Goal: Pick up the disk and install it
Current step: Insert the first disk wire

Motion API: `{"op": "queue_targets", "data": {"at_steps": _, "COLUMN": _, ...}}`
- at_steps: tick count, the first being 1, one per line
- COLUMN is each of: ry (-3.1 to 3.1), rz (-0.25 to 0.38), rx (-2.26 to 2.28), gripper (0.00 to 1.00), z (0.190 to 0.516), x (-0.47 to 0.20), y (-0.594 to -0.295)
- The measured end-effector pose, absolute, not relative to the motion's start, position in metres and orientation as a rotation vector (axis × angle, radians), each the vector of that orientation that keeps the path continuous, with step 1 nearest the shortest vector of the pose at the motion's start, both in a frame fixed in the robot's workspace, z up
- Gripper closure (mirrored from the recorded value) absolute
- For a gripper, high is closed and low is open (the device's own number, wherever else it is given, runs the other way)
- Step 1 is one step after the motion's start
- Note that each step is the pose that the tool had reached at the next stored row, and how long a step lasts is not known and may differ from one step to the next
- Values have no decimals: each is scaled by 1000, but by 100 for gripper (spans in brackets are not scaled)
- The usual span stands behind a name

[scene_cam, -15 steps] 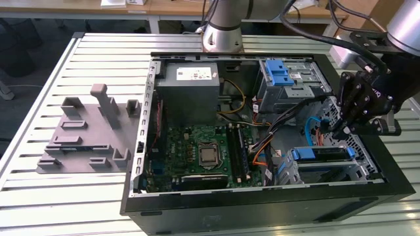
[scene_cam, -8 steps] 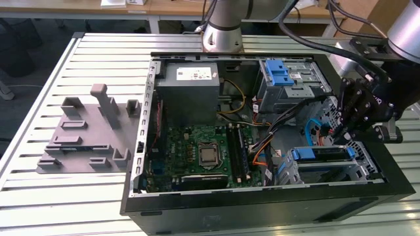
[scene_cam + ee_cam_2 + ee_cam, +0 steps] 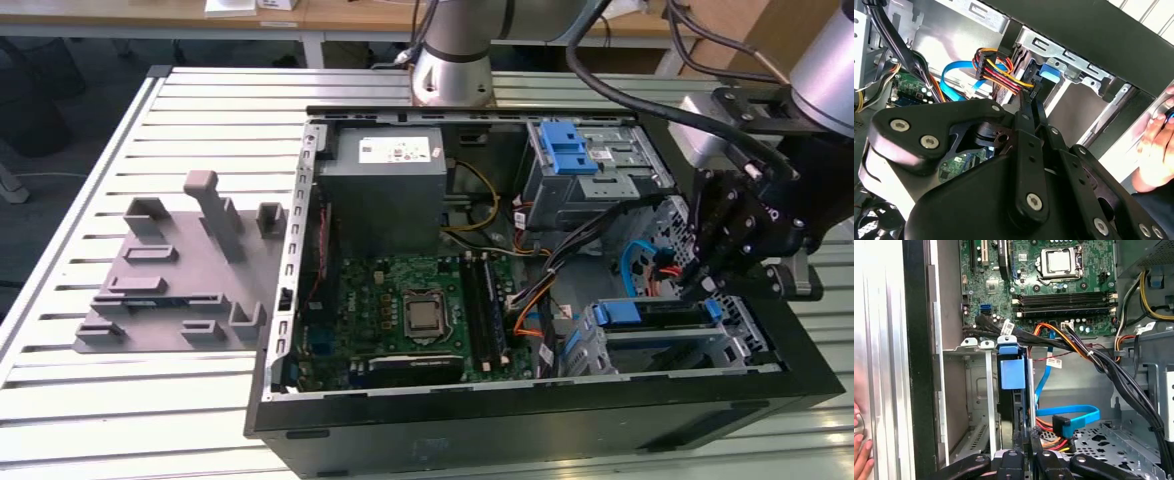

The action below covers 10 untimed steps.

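Observation:
The disk [image 3: 654,314], edged by its blue carrier bracket, sits on edge in the silver drive cage at the open computer case's front corner, on the exterior view's right. In the first wrist view the disk [image 3: 1013,374] shows its blue tab between the cage's metal rails. My gripper [image 3: 694,290] hangs right over that cage. In both wrist views its black fingers are drawn together, and the gripper [image 3: 1024,434] meets the disk's dark outer edge. In the second wrist view the gripper [image 3: 1030,97] points at the blue bracket [image 3: 1049,75]. The disk's edge is clamped between the fingers.
A grey power supply box [image 3: 387,190] and a second cage with a blue latch [image 3: 574,150] fill the case's far end. Beside the disk run a blue cable [image 3: 1069,416] and coloured wires [image 3: 999,67]. A person's hand [image 3: 1156,145] rests outside the case wall. A grey fixture [image 3: 174,270] lies on the table.

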State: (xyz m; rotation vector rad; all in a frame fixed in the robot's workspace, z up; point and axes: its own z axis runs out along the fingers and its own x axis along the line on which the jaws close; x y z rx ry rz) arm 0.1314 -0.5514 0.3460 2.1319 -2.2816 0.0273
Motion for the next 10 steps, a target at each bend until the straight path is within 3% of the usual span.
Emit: {"op": "queue_targets", "data": {"at_steps": 10, "ry": -2274, "rz": 35, "rx": 2174, "gripper": 84, "z": 341, "x": 123, "y": -552}}
